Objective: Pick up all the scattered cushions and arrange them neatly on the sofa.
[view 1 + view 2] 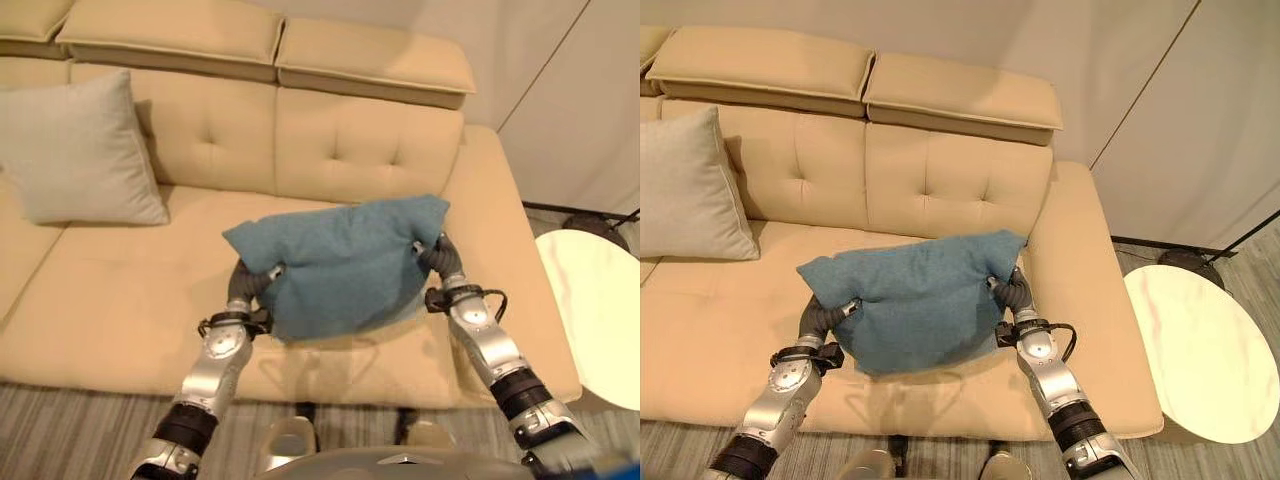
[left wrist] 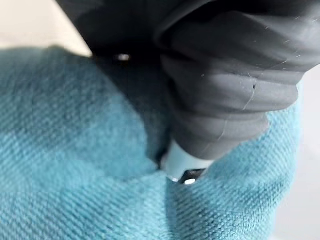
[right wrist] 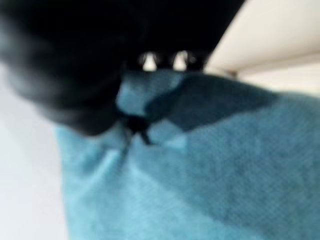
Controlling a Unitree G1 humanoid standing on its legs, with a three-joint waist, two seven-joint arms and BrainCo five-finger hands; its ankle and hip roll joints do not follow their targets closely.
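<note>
Across the wide cream tufted fabric sofa you see a grey square cushion propped left. Your teal woven cushion hangs between both hands over the seat, long axis crosswise; left hand and right hand fingers pinch its sides.

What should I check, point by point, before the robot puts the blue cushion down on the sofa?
1. Blue cushion carried between left hand and right hand: ok.
2. Finger grip of each hand: ok, fingers pinch the fabric.
3. Cushion over the sofa seat, not the floor: ok.
4. Free seat beside the grey cushion: ok.
5. Cushion level: not ok, it sags.
6. Round white table apart from the arms: ok.
</note>
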